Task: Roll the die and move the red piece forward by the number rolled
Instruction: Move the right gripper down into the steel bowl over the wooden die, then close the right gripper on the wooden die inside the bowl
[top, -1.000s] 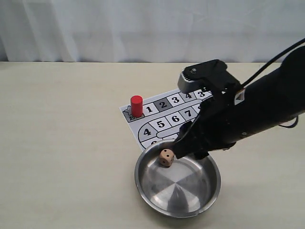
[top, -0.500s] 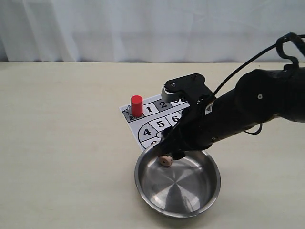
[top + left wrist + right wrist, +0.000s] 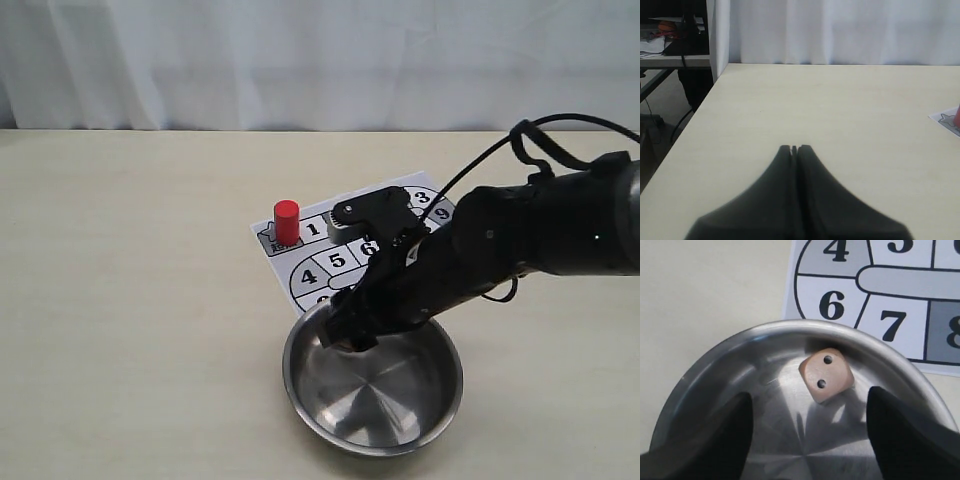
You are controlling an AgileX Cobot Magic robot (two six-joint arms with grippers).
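Right fingers (image 3: 715, 440) spread wide, lowered into steel bowl (image 3: 715, 365), one on either side of die (image 3: 826, 375), apart from it. Die lies near bowl wall, two pips up. Red piece (image 3: 286, 220) upright on board (image 3: 318, 268), beside square 1. Left fingers (image 3: 810, 190) pressed together, empty, over desk (image 3: 840, 100).
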